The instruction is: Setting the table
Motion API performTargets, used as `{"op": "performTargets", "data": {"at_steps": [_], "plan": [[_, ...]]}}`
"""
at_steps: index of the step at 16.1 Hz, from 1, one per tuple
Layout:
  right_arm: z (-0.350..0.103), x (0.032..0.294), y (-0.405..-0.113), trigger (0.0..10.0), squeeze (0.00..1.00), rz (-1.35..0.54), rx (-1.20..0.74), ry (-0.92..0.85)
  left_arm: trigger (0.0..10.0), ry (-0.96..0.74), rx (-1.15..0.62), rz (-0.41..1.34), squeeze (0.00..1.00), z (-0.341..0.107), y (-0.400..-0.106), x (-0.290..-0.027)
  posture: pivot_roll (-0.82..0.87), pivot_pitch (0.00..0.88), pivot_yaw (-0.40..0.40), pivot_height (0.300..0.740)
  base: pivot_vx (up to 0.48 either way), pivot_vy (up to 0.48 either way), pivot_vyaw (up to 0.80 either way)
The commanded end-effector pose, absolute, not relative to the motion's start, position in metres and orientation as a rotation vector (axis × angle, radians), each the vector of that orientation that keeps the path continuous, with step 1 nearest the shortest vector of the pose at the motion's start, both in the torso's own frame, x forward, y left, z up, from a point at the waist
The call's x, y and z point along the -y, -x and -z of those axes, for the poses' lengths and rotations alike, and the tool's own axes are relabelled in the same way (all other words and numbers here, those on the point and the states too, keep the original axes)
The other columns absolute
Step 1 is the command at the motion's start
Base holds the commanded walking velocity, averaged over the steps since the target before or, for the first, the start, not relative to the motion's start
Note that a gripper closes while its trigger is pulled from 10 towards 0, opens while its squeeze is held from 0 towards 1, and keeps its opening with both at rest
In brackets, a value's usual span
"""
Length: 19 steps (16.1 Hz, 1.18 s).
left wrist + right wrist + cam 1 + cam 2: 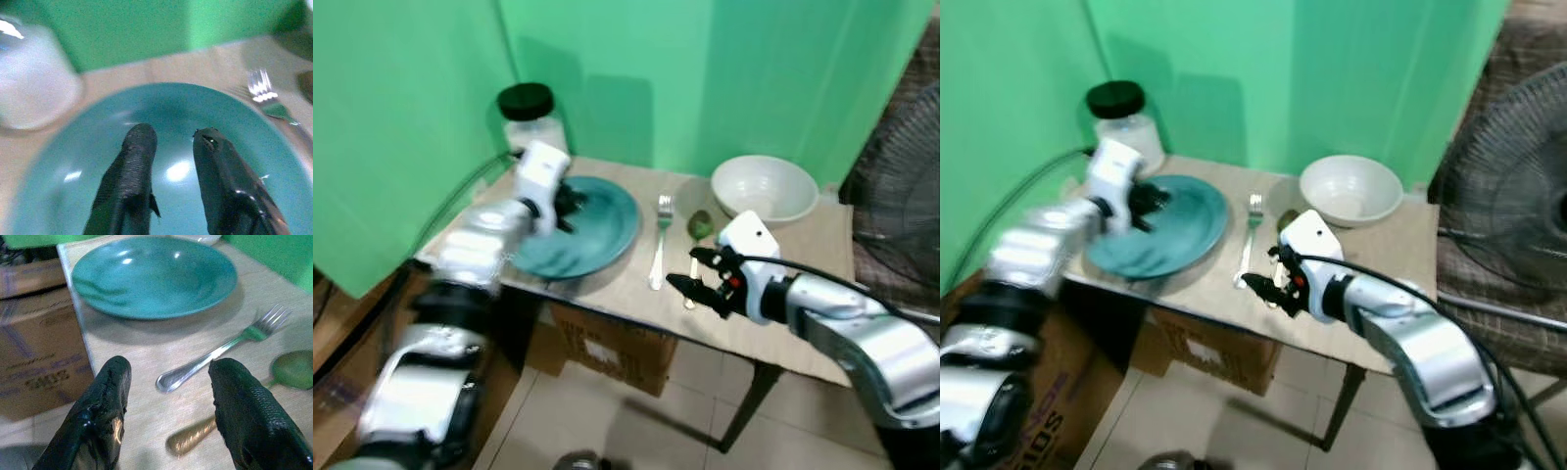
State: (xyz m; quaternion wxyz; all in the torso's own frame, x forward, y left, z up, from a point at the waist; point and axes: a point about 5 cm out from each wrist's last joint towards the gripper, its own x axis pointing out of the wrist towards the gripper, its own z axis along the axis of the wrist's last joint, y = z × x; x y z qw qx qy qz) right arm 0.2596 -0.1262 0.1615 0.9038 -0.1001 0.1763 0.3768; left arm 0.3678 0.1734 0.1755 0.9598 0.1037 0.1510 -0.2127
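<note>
Two utensils lie just ahead of the right gripper (168,406), whose fingers gape wide and empty: the fork (222,348) and a spoon (234,406), handles pointing toward it. The left gripper (171,166), narrowly parted, hovers over the teal plate (63,161).

My left arm (470,257) is smeared by motion blur, so its joints run together. My left gripper (570,207) covers part of the teal plate (597,230). In my left wrist view the jar (34,83) at upper left is a pale blur, cut by the frame edge. My right gripper (697,272) hides part of the spoon's (230,406) handle. The fan (1518,186) runs off the right edge.
</note>
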Motion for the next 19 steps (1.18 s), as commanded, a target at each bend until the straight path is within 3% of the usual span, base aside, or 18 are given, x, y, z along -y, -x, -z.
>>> {"op": "performTargets", "data": {"at_steps": [1,2,4,9,13,16,17,18,19], "plan": [[-0.160,0.122,-0.261,10.0,0.00,-0.764,-0.350,0.207,10.0,-0.229,-0.319,0.371,1.00,-0.178,-0.361,-0.194,0.05,0.000,0.061,0.740,0.000,0.000,0.00],[-0.156,0.116,-0.260,10.0,0.00,-0.778,-0.347,0.181,10.0,-0.224,-0.363,0.271,1.00,-0.168,-0.351,-0.225,0.06,0.000,0.060,0.740,0.000,0.000,0.00],[-0.153,0.112,-0.261,10.0,0.00,-0.778,-0.343,0.155,10.0,-0.236,-0.404,0.206,1.00,-0.148,-0.334,-0.257,0.07,0.000,0.058,0.740,0.000,0.000,0.00],[-0.150,0.107,-0.261,10.0,0.00,-0.812,-0.287,0.122,10.0,0.060,-0.432,0.172,1.00,-0.121,-0.307,-0.282,0.06,0.000,0.066,0.740,0.000,0.000,0.00],[-0.152,0.106,-0.258,10.0,0.00,-0.872,-0.261,0.099,10.0,0.265,-0.448,0.138,1.00,-0.106,-0.304,-0.285,0.06,0.000,0.068,0.740,0.000,0.000,0.00],[-0.153,0.107,-0.258,10.0,0.00,-0.888,-0.250,0.104,10.0,0.279,-0.569,0.051,1.00,-0.087,-0.299,-0.288,0.06,0.000,0.061,0.740,0.000,0.000,0.00],[-0.153,0.107,-0.258,10.0,0.00,-0.895,-0.248,0.105,10.0,0.337,-0.561,0.049,0.42,-0.085,-0.301,-0.287,0.07,0.000,0.052,0.740,0.000,0.000,0.00],[-0.152,0.106,-0.258,10.0,0.00,-0.903,-0.247,0.107,10.0,0.396,-0.533,0.069,0.00,-0.086,-0.305,-0.284,0.07,0.000,0.050,0.740,0.000,0.000,0.00],[-0.152,0.106,-0.259,10.0,0.00,-0.907,-0.247,0.108,10.0,0.417,-0.520,0.083,0.00,-0.087,-0.307,-0.282,0.07,0.000,0.048,0.740,0.000,0.000,0.00]]}}
